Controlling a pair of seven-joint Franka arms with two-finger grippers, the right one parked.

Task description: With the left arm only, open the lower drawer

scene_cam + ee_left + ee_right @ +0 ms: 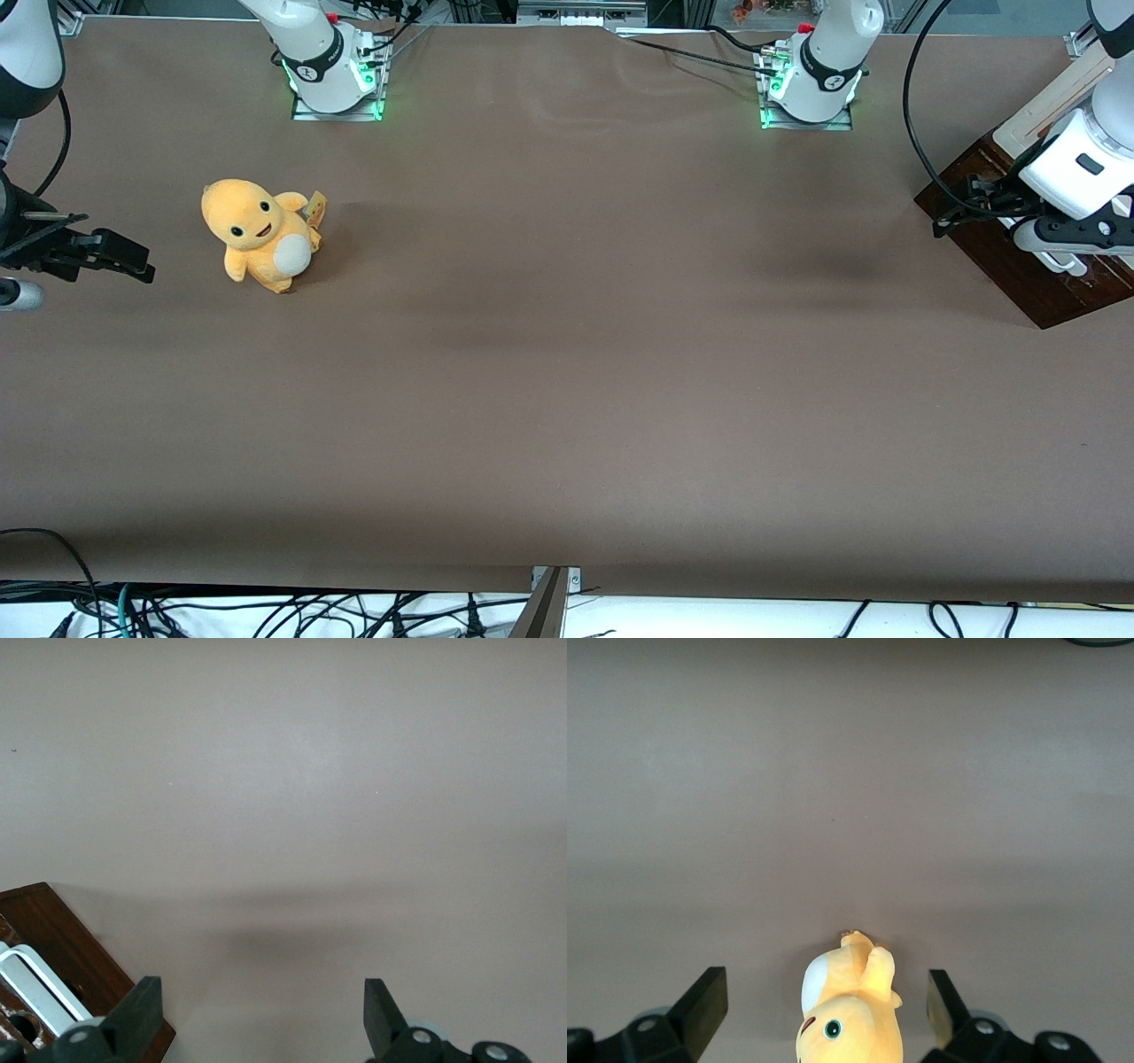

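In the front view, the left arm reaches in at the working arm's end of the brown counter, its white wrist hanging over the dark brown wooden drawer unit that sits at that edge. The gripper is high above the dark wood, and a black cable loops up from the wrist. The lower drawer itself cannot be told apart from the rest of the unit here. Toward the parked arm's end, well apart, a yellow plush toy sits upright on the counter.

In the left wrist view, the gripper is spread wide, its two black fingertips far apart with only bare counter between them, gripping nothing. One fingertip is high above the corner of the lower drawer, whose dark brown front carries a white bar handle.

In the right wrist view, the plush toy lies on the counter.
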